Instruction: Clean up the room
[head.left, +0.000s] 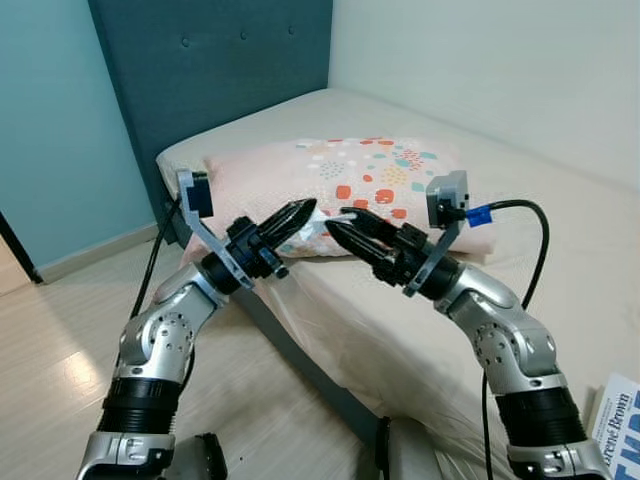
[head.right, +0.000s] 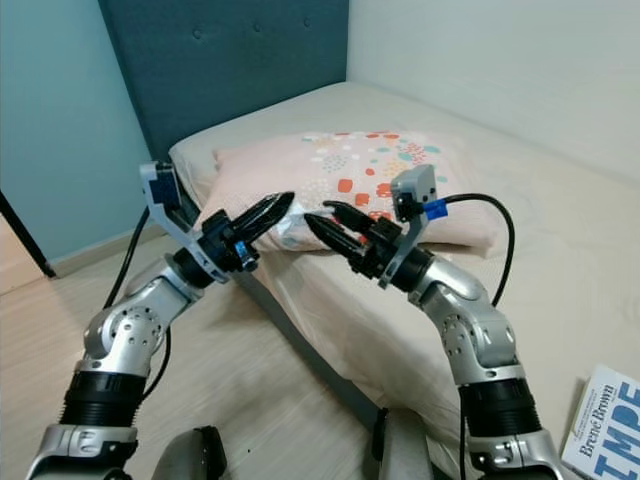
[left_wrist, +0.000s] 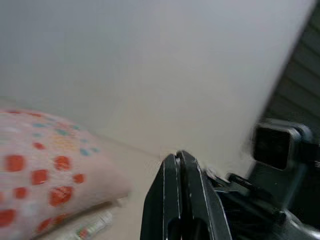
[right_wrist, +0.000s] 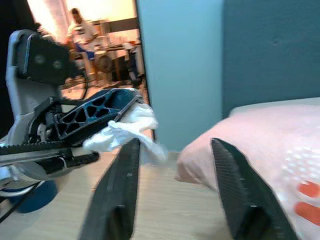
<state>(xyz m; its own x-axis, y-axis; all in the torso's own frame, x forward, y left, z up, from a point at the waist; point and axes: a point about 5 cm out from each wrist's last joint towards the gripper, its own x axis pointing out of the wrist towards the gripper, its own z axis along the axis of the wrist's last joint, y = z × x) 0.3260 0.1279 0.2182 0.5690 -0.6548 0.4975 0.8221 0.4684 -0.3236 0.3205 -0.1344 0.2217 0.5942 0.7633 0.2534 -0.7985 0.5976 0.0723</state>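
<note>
Left gripper (head.left: 300, 216) pinches crumpled white tissue (right_wrist: 127, 131); right gripper (head.left: 343, 228), fingers spread, should close squarely on the free end.

Head stereo pair looking down over bed (head.left: 560, 270) and pillow (head.left: 340, 180); wrist cameras close, facing each other.

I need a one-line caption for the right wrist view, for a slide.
Right gripper, fingers open, faces the left gripper pinching crumpled white tissue beside the pillow.
</note>
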